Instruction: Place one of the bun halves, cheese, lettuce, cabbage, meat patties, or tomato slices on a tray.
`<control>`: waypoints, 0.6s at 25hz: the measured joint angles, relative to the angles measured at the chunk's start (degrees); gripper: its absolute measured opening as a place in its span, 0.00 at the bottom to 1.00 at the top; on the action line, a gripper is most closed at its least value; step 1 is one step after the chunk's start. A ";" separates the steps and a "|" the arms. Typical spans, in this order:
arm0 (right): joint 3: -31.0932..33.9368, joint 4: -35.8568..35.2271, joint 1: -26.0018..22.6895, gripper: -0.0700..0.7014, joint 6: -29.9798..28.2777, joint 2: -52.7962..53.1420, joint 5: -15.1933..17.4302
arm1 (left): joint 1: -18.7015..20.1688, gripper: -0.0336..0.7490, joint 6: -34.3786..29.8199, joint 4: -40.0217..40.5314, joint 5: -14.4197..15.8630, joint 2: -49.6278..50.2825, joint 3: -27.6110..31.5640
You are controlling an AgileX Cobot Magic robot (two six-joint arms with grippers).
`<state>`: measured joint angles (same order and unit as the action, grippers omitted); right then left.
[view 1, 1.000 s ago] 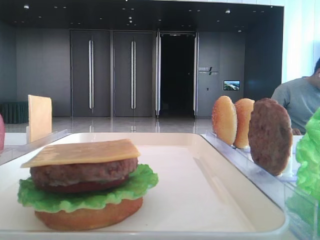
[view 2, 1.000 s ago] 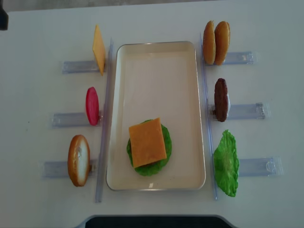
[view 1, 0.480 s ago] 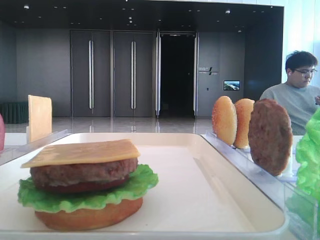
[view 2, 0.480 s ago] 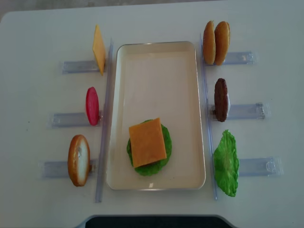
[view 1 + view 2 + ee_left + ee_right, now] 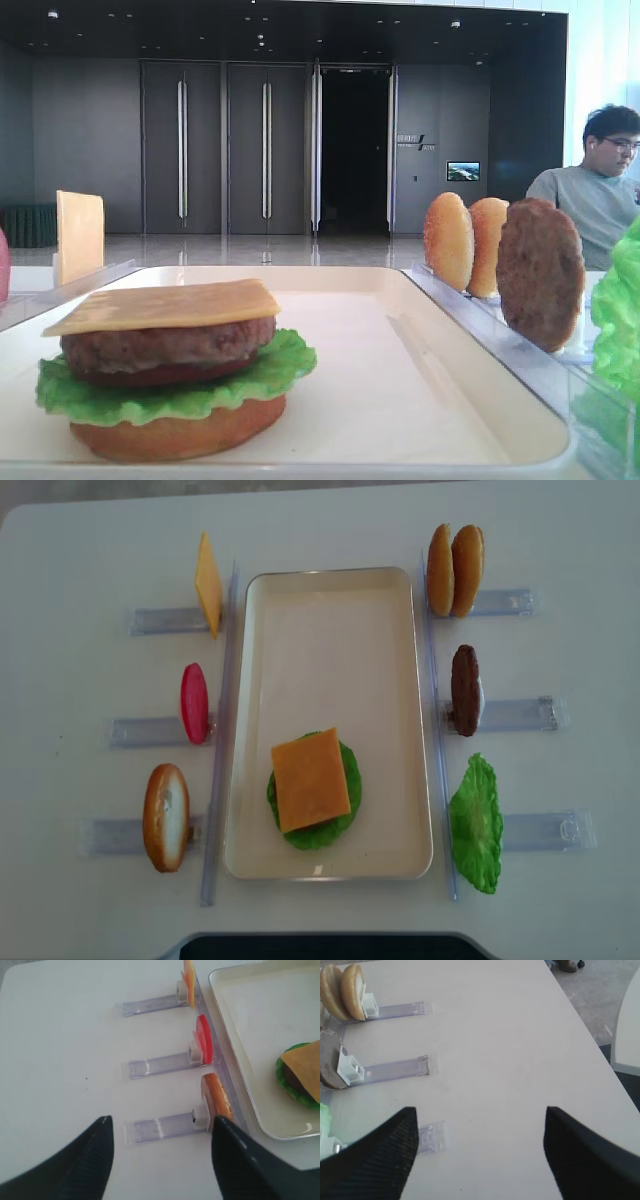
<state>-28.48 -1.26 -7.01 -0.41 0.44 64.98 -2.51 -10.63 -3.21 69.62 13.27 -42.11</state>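
On the cream tray near its front end lies a stack: bun half, lettuce, meat patty and a cheese square on top. Left of the tray stand a cheese slice, a tomato slice and a bun half. To its right stand two bun halves, a patty and a lettuce leaf. My left gripper is open and empty above the table beside that left bun half. My right gripper is open over bare table.
Clear plastic holders carry the upright pieces, and long clear rails run along both tray sides. A seated person is at the back right. The table's right edge drops to the floor.
A dark piece at the overhead view's upper left corner has gone out of the picture. The person in the background has sat up. The food has not moved.
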 joint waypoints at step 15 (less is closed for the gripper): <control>0.00 0.00 0.00 0.77 0.00 0.00 0.00 | 0.00 0.65 -0.23 -4.58 -2.04 -14.22 13.01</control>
<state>-28.48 -1.26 -7.01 -0.41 0.44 64.98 -2.51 -10.86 -7.79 67.58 -0.96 -29.11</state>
